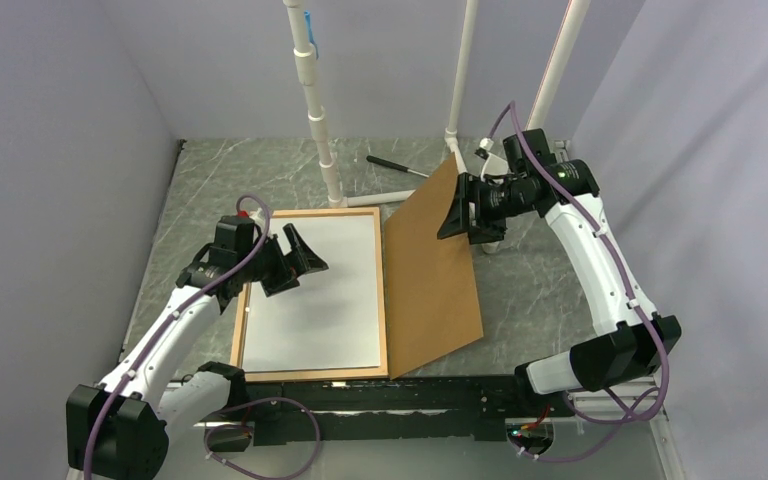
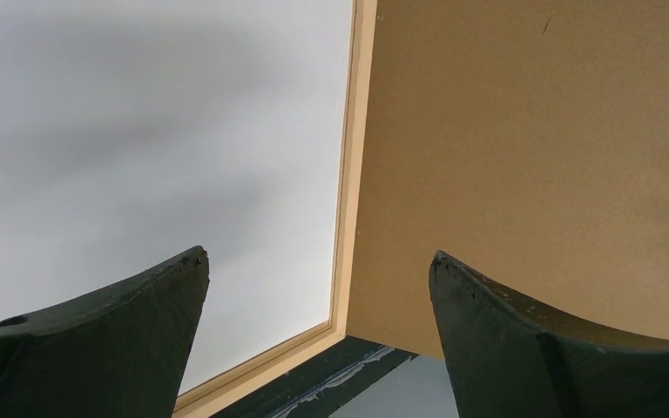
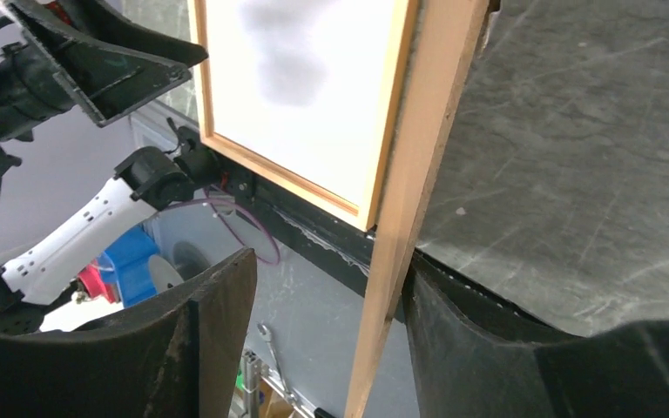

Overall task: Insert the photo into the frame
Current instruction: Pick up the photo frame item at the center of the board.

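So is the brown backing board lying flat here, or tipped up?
Tipped up. The backing board slants steeply. One edge is raised at the right hand, and the opposite edge is down beside the frame.

Left pincer (image 2: 318,255) spread wide, gripping nothing; two dark curved fingers (image 2: 122,331) rising from the lower corners. Beyond them, plain white back of the large rectangular photo (image 2: 139,131), crossed by soft grey shadows, lying inside the thin light-wood picture frame (image 2: 346,192). One narrow tan rail running down from the top edge to a corner low in the middle, then turning off down-left. Right of that rail, flat brown backing board (image 2: 531,139) filling the upper right, its left edge along the rail; contact there impossible to judge. Below the corner, dark strip (image 2: 309,387) with a pale smear.
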`<move>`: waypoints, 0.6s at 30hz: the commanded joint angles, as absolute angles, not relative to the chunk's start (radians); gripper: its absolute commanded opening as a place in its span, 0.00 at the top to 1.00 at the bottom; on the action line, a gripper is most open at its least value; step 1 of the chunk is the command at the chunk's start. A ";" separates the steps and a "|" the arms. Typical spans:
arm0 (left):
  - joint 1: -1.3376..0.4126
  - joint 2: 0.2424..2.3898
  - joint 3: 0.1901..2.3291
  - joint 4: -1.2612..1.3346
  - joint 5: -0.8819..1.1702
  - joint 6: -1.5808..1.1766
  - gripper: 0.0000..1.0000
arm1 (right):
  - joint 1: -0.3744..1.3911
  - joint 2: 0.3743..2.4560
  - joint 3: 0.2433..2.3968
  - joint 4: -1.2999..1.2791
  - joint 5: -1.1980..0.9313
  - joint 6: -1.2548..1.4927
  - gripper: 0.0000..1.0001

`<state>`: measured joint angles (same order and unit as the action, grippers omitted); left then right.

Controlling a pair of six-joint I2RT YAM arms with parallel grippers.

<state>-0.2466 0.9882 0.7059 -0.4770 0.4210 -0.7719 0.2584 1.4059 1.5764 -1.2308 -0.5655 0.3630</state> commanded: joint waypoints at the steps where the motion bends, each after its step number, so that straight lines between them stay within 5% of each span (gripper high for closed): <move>1: -0.254 0.965 0.746 -0.440 0.437 -0.776 0.01 | 0.291 1.384 1.591 -1.131 -0.630 0.409 0.35; 11: -0.355 0.952 0.810 -0.377 0.434 -0.823 0.01 | 0.441 1.406 1.617 -1.036 -0.636 0.501 0.33; 18: -0.428 0.942 0.874 -0.349 0.432 -0.849 0.01 | 0.485 1.393 1.626 -0.956 -0.678 0.542 0.15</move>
